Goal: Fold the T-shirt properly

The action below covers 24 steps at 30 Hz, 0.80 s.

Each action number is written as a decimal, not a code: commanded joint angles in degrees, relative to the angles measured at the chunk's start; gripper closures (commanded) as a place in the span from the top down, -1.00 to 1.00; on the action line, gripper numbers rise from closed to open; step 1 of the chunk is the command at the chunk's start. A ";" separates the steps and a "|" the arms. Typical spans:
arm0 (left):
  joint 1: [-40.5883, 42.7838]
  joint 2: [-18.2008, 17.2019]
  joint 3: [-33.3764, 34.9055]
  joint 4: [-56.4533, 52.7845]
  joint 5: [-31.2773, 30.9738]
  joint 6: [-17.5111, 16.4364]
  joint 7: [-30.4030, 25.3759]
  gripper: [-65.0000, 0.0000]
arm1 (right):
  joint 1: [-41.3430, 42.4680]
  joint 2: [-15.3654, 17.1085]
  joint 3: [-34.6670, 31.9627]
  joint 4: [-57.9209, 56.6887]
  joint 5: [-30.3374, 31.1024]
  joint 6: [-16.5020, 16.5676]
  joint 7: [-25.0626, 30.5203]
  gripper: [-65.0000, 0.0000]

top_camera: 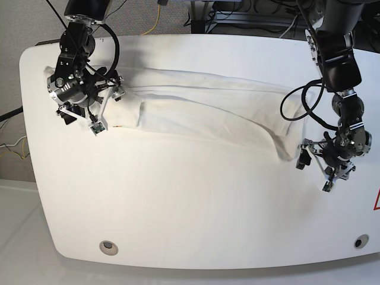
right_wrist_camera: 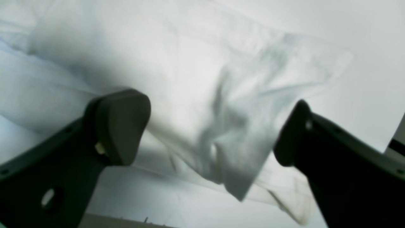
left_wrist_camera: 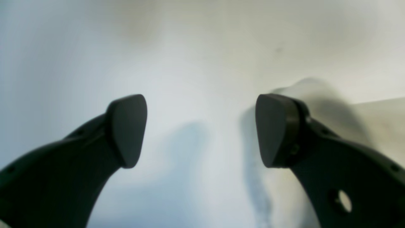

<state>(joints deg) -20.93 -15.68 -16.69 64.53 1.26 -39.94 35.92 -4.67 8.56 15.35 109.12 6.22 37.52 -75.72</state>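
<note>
We saw the T-shirt [top_camera: 208, 110] lying folded into a long band across the upper middle of the white table [top_camera: 178, 208]. The left gripper [left_wrist_camera: 201, 131] and right gripper [right_wrist_camera: 210, 129] both stood spread apart, holding nothing

one T-shirt [top_camera: 208, 113] lying on one white surface [top_camera: 178, 208], two grippers, left gripper [top_camera: 325, 163], right gripper [top_camera: 89, 110], two round holes showing
</note>
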 commanded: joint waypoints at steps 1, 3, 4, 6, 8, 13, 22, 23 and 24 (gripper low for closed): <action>-1.80 1.75 -0.76 3.56 -0.95 -0.06 1.22 0.58 | 1.02 0.10 -1.51 1.08 0.51 -0.20 0.60 0.80; -2.06 3.33 -0.94 5.05 -0.51 -0.06 2.54 0.58 | 1.11 0.01 -2.39 1.08 0.51 -0.20 0.60 0.80; -2.15 4.30 -0.94 5.93 -0.51 -0.06 3.42 0.58 | 1.11 0.01 -2.83 1.08 0.59 -0.20 0.60 0.80; -2.15 6.06 -0.94 7.42 -0.51 -0.06 5.00 0.58 | 1.72 -0.07 -3.79 1.08 0.68 -0.20 0.60 0.80; -1.97 7.37 -0.94 8.65 -0.51 -0.06 5.97 0.58 | 1.99 -0.07 -4.50 1.08 0.33 -0.20 0.60 0.80; -1.71 9.48 -1.03 9.97 -0.51 -0.06 6.67 0.58 | 2.07 -0.07 -5.20 1.08 0.24 -0.20 0.60 0.80; -0.30 10.98 -1.03 9.97 -0.77 -0.06 10.98 0.58 | 2.07 -0.07 -4.94 0.99 0.24 -0.20 0.60 0.80; -0.30 10.98 -1.11 9.97 -0.77 -0.06 11.33 0.58 | 2.07 0.01 -4.94 0.99 0.24 -0.20 0.60 0.80; -0.30 10.98 -1.11 9.97 -0.77 -0.06 11.77 0.58 | 2.07 0.01 -4.94 0.99 0.24 -0.20 0.60 0.80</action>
<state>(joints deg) -19.81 -4.71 -17.76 73.34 1.52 -39.86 47.79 -3.38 8.10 10.17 109.10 6.22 37.50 -75.66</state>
